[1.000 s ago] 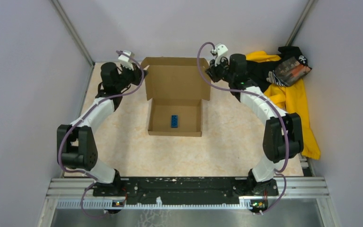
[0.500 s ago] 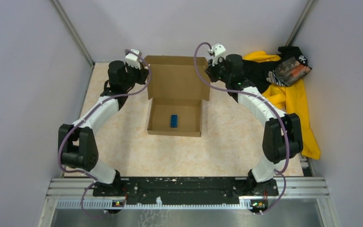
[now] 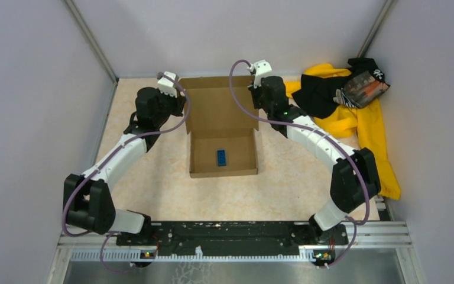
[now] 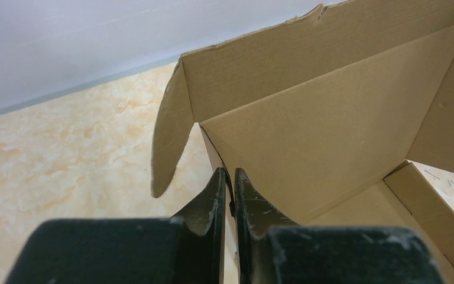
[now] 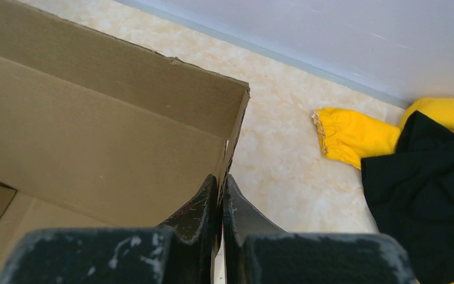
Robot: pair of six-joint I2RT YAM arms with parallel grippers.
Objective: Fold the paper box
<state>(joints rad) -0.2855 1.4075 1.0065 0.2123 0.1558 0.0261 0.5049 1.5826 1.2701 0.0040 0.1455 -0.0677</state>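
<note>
Closing the lid is the step in hand. The paper box (image 3: 223, 118) sits at the upper middle of the counter (image 3: 153, 183), lid upright. The left pincer (image 4: 229, 178) and right pincer (image 5: 220, 184) each clamp a side edge of the lid. Next, probably, swing it over the tray and tuck the flaps inside.

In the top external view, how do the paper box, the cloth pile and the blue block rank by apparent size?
1 and 2: paper box and cloth pile. They cover similar areas, so I do not rank them.
3: blue block, clearly the smallest.
</note>
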